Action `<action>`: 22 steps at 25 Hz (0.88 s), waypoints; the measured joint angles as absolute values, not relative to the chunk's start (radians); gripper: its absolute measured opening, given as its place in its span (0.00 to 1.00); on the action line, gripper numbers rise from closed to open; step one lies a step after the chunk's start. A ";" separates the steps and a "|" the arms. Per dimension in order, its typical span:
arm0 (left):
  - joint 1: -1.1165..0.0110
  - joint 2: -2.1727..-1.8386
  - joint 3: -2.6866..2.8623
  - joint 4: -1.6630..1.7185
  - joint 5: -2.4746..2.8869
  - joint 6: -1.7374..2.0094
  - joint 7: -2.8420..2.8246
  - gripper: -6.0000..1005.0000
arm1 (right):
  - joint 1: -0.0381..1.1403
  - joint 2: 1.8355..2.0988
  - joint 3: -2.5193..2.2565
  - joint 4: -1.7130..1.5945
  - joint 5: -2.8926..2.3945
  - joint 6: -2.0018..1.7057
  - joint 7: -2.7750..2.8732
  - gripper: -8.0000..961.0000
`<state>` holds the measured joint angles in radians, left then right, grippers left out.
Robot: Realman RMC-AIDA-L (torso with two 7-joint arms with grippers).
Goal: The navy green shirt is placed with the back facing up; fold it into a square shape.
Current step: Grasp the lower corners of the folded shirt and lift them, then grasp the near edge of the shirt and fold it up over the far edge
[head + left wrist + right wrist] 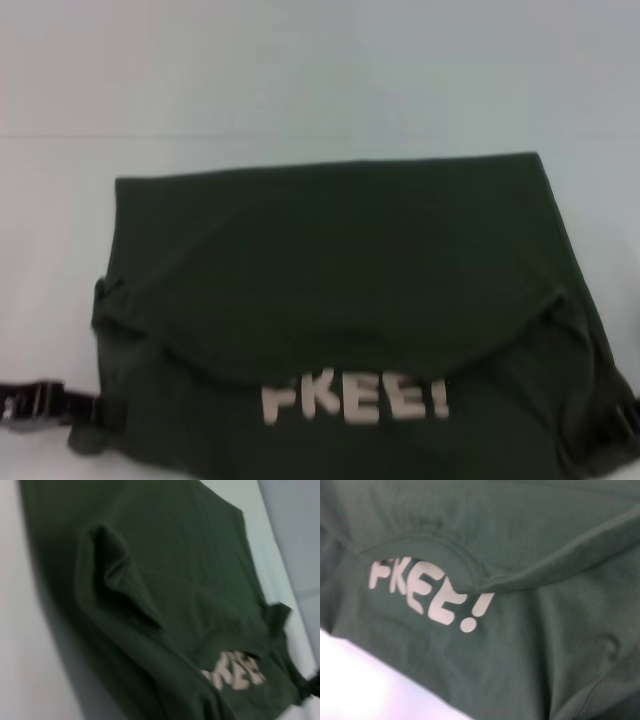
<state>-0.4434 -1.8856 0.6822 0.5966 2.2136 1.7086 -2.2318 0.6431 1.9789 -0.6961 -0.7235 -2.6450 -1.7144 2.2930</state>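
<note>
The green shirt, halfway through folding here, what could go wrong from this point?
The navy green shirt has a folded flap whose edge sags in a curve over the FREE! lettering, so the square may end up crooked. The left gripper and right gripper sit at the near corners, where bunched fabric could drag and undo the fold.

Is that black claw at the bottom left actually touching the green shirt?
Touching, it seems. In the head view the left gripper runs straight into the navy green shirt at its near left corner, with no table showing between them. Its fingers are hidden in the fabric.
</note>
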 joint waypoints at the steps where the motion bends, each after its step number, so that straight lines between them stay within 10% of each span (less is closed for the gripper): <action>1: -0.440 -1.881 0.682 0.598 2.224 1.740 -2.232 0.06 | 0.632 1.979 -0.695 -0.721 -2.645 -1.747 2.257 0.05; 16: -0.441 -1.870 0.624 0.596 2.364 1.940 -2.233 0.06 | 0.560 1.995 -0.679 -0.662 -2.643 -1.853 2.068 0.05; 22: -0.482 -1.869 0.497 0.592 2.358 1.955 -2.237 0.07 | 0.599 1.961 -0.529 -0.593 -2.620 -1.855 2.111 0.05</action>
